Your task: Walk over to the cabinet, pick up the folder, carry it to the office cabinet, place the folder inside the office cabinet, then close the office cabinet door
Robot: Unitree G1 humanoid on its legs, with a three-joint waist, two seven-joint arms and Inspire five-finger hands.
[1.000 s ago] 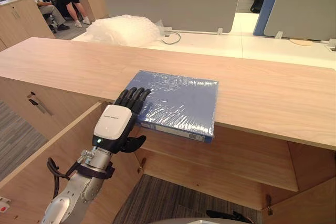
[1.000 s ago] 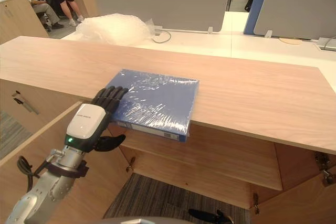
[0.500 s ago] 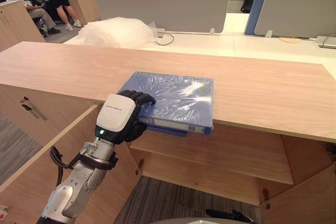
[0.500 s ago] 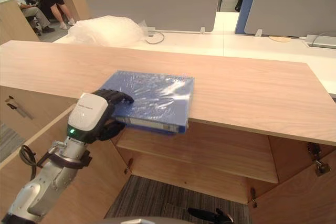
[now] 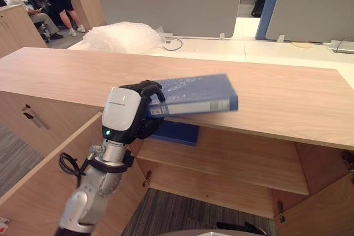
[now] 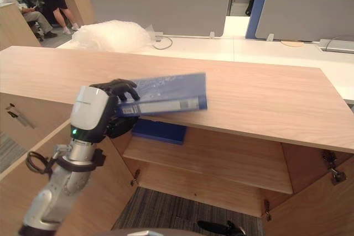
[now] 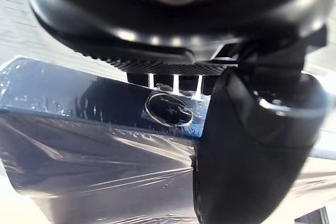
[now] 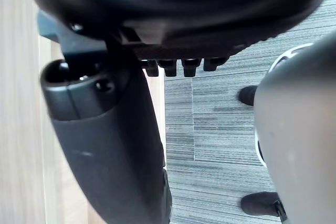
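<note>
The blue folder, wrapped in clear film, is lifted off the wooden cabinet top and tilted, its spine facing me. My left hand is shut on the folder's left end, fingers curled over the top and thumb underneath. In the left wrist view the film-covered folder lies right against the palm. A dark blue flat piece shows just under the top's edge; I cannot tell whether it belongs to the folder. My right hand hangs over grey carpet with its fingers straight and holds nothing.
The cabinet below stands with a door swung out at the left and a wooden shelf inside. Behind it are white desks with grey partitions and a heap of bubble wrap. People are at the far left.
My left hand's fingers went from flat on the folder to curled round its edge. The folder has come up off the cabinet top and tilted. The camera has shifted slightly.
</note>
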